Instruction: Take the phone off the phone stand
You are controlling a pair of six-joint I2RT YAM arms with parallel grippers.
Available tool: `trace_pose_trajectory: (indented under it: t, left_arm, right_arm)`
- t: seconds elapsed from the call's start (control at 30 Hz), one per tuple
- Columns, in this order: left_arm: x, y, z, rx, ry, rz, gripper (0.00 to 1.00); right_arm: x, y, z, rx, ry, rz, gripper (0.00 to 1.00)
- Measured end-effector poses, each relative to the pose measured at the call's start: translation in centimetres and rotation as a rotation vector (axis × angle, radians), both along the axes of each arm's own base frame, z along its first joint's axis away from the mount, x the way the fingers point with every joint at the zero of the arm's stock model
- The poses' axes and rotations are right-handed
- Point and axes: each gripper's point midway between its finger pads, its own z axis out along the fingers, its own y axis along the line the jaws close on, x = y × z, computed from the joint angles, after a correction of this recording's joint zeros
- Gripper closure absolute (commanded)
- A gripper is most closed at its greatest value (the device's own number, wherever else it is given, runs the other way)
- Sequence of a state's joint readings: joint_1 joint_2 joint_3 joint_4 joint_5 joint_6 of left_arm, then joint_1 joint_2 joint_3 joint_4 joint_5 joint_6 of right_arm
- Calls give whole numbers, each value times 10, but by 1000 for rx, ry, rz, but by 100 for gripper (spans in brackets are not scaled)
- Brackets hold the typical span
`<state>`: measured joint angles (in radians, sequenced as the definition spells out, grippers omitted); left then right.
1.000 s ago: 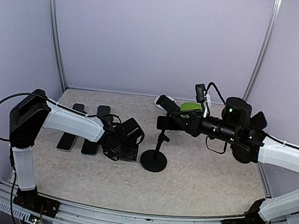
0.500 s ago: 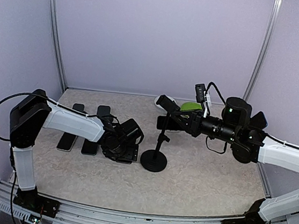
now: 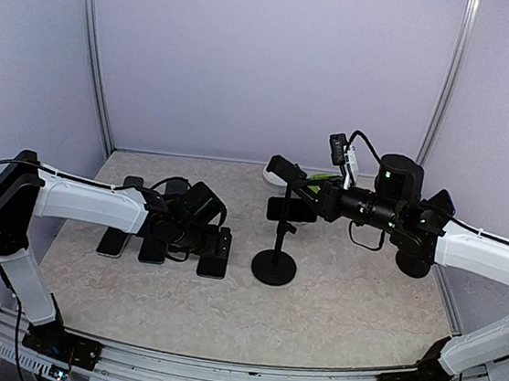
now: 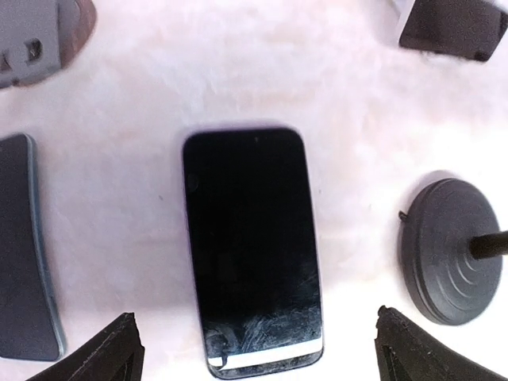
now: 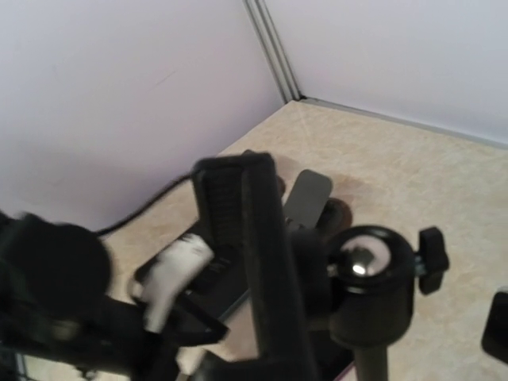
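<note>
**Worktop** (image 3: pixel 351 312): beige, walled at the back and sides. Everything below is carried on it.

**Right hand** (image 3: pixel 313 204): centre right of the top view. It is seen closed narrowly on the head of the phone stand (image 3: pixel 274 265). Its fingers are not made out in its own wrist view.

**Left hand** (image 4: pixel 258 337): spread wide, with nothing held. Its fingertips (image 4: pixel 119 353) are seen at the lower corners of the left wrist view.

**Phone** (image 4: pixel 250 246): laid flat, screen up, at the centre of the left wrist view, just left of the stand's round base and off the stand. Removal is judged done.

**Spare phones** (image 3: pixel 112 241): two, flat, at the lower left of the top view.

**Risks:** the phone could be nudged or dragged if the left hand is drawn away low. The stand could be tipped onto the phone if it is released off balance.

**Containers:** a white, bowl-like one is seen at the back. The cradle (image 5: pixel 254 262) is not the only holder, but it is empty.
</note>
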<state>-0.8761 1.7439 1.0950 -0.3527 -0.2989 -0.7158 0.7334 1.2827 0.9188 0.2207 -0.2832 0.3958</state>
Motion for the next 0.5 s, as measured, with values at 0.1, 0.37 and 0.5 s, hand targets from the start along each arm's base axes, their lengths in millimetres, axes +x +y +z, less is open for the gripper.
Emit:
trace_pose_trajectory:
  t: [0.1,0.37,0.5]
  left_arm:
    - [5,9,19,-42,-48,4,1]
    - [16,23,44,-90,-134,5,1]
    - [17,32,56,-118,-173,4,1]
  right_arm:
    - [11,4,2,-8,-8,-4,100]
    - [38,35,10,-5,-12,41,100]
    - [49,51,19,7,-28,68,100]
